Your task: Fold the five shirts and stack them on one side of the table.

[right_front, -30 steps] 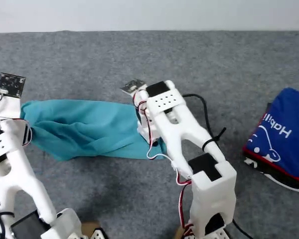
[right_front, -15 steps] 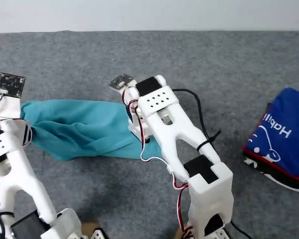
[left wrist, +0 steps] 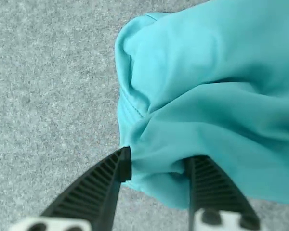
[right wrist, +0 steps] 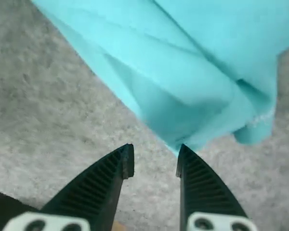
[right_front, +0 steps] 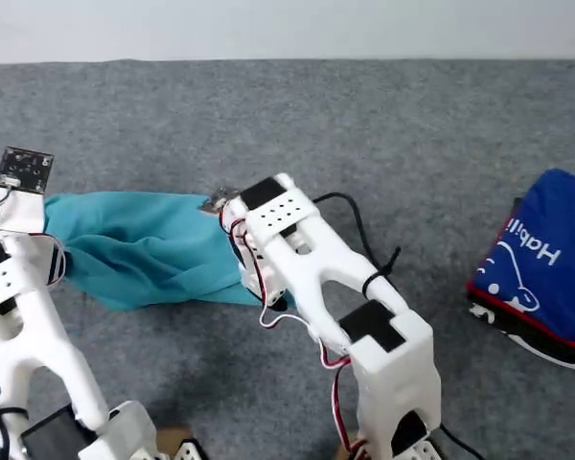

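Right arm slid left over shirt point(right_front: 153, 244), which lay left of table centre. Right gripper point(right wrist: 155, 161) was narrowly open, empty, at shirt's edge. Left gripper point(left wrist: 158, 166) pinched bunched shirt end.

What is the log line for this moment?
teal shirt on table | left arm at one end | right jaws open at other end | blue shirt far right

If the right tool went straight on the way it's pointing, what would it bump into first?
Probably the edge of the teal shirt just ahead of the open right tool, though the grey mat below might come first.
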`<move>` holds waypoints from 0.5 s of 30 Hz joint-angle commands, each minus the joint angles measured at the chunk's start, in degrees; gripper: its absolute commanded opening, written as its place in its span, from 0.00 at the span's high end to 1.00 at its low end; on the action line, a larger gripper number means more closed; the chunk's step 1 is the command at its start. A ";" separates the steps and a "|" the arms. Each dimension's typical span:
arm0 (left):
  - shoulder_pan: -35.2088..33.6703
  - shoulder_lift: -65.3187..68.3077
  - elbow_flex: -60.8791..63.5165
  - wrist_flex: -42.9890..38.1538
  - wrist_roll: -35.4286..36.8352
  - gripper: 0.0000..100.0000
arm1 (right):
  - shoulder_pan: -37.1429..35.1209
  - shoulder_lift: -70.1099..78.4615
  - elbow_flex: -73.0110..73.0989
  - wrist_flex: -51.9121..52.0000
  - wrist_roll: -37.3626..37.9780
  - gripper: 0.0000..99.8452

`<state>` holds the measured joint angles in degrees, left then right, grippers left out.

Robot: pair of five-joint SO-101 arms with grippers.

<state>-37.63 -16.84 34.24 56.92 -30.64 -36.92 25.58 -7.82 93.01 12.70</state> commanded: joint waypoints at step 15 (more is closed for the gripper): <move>0.35 -0.26 -0.40 -1.05 0.26 0.81 | 0.66 2.86 -11.34 6.29 4.84 0.84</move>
<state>-37.63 -16.84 34.24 56.92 -30.64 -36.92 29.36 -14.86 97.32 16.75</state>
